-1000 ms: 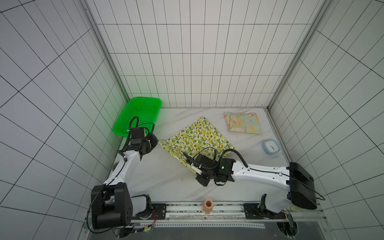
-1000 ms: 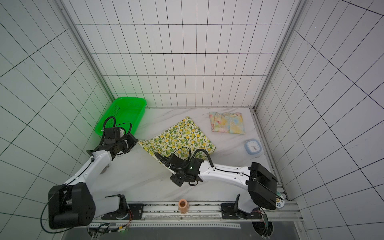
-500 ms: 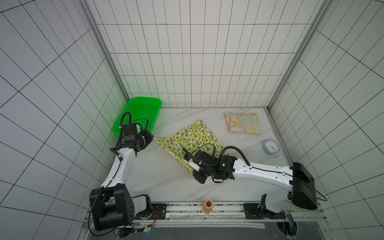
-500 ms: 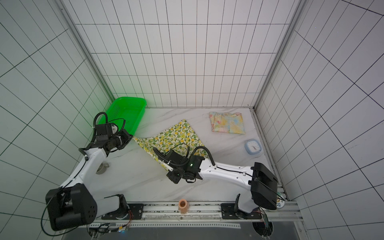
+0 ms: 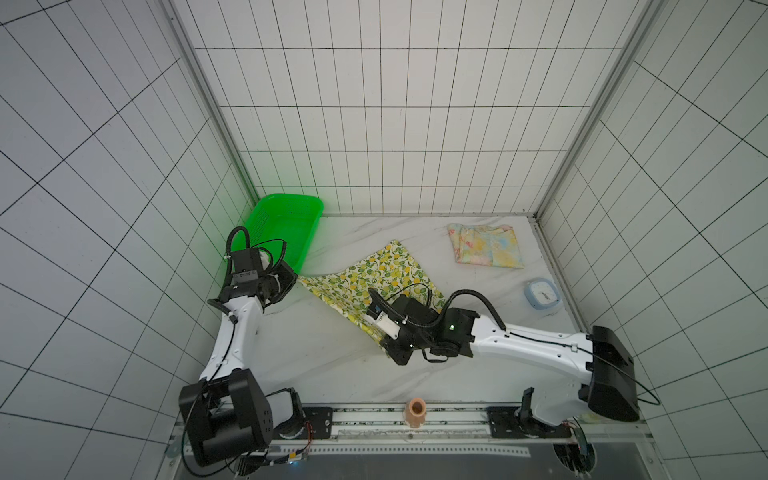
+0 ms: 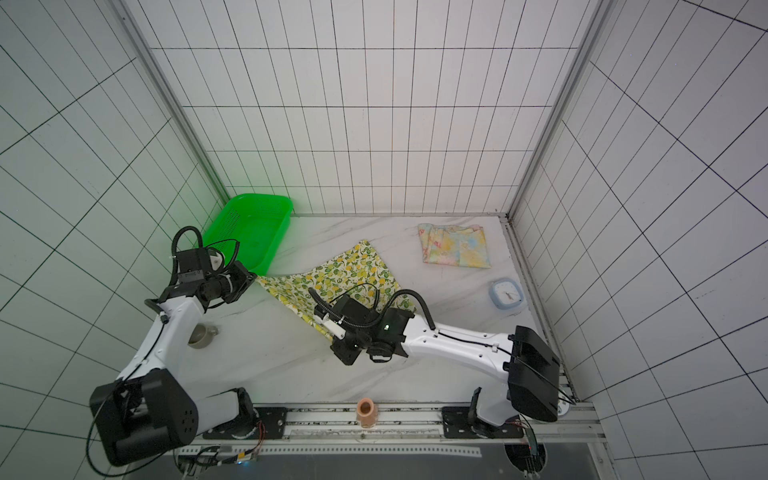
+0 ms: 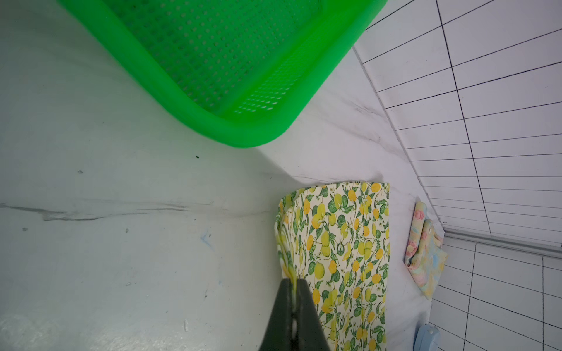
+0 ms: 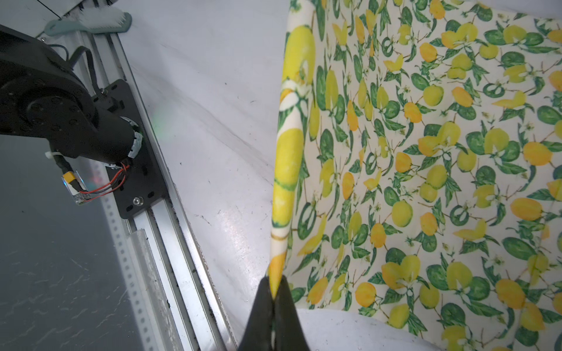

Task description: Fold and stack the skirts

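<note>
The cream lemon-print skirt [image 5: 376,276] [image 6: 347,272] is stretched low over the marble table between my two grippers. My left gripper [image 5: 296,280] [image 7: 293,282] is shut on its left corner, beside the green basket. The edge folds show between the black fingertips. My right gripper [image 5: 379,337] [image 8: 275,284] is shut on the near corner, pinching a rolled hem of the lemon skirt [image 8: 425,152]. The pastel yellow-blue flowered skirt [image 5: 486,246] [image 6: 455,246] lies folded at the back right, apart from both grippers. It also shows in the left wrist view, pastel skirt [image 7: 425,258].
A bright green basket [image 5: 291,196] [image 7: 243,140] stands at the back left by the wall. A small blue clock [image 5: 542,294] sits at the right edge. A grey cup [image 6: 202,334] lies under the left arm. A peach cylinder [image 5: 417,411] stands on the front rail.
My left gripper has pulled the lemon skirt's corner leftward toward the basket, drawing the cloth out longer. The right gripper has shifted slightly left with its corner. Both stayed shut.
</note>
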Tool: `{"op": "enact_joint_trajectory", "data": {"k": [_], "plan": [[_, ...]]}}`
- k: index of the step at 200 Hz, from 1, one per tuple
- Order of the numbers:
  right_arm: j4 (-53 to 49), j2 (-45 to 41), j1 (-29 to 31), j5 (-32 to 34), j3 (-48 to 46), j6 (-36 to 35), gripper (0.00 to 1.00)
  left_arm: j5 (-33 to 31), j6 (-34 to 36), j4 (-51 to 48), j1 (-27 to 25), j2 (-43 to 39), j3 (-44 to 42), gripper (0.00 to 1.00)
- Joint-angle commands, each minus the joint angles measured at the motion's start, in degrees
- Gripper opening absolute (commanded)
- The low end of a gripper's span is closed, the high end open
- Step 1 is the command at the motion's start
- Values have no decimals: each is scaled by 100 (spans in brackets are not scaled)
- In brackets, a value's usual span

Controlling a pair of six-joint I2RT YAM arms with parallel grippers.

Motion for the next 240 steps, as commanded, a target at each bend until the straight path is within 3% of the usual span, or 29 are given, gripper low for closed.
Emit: {"op": "enact_joint_trajectory", "data": {"k": [1,83,154,194,221,240], "plan": [[-262,30,116,-371,514,-34,0,-222,213,153,252,-214,242,0],[271,401,520,-1038,429,-79,0,-465,465,-221,592,-392,451,0],[1039,607,696,-1488,117,2,0,-1194,819,-682,670,-548,588,0],[1283,502,673,-1726,-131,20,0,-918,547,-379,670,-484,543,0],[1445,301,498,-1848,-439,107,0,-935,214,-134,383,-312,586,0],[1671,130,213,-2103,-776,254,0,-1263,47,60,-141,-176,670,0]]}}
